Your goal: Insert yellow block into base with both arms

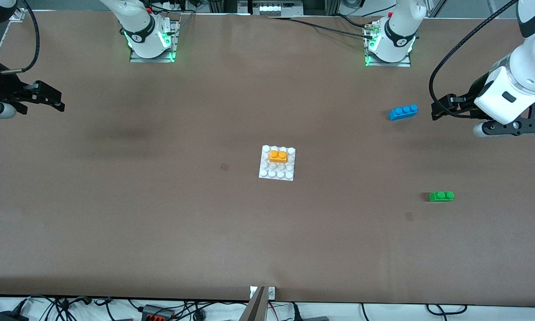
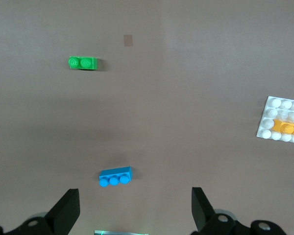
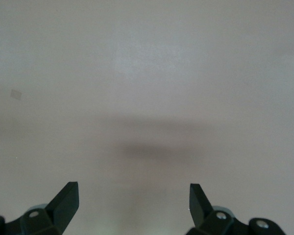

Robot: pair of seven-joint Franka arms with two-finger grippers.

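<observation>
Yellow block (image 1: 278, 156) on base (image 1: 277, 174) | blue brick (image 1: 403, 112), green brick (image 1: 441, 196) apart | left gripper (image 2: 135, 208), right gripper (image 3: 134, 203) agape, empty

The yellow block (image 1: 278, 156) sits on the base (image 1: 267, 174) at mid-counter (image 1: 160, 223), well apart from both pairs of fingers. The three-stud brick (image 1: 403, 112) lies near the left gripper (image 1: 437, 111) fingers (image 2: 68, 208); the two-stud brick (image 1: 441, 196) lies nearer the front camera

Front cam: high, faces robot bases, whole table (image 1: 160, 232) in frame. Wrist cams: look down from height. Left wrist and front share base (image 2: 272, 105), bricks.
</observation>
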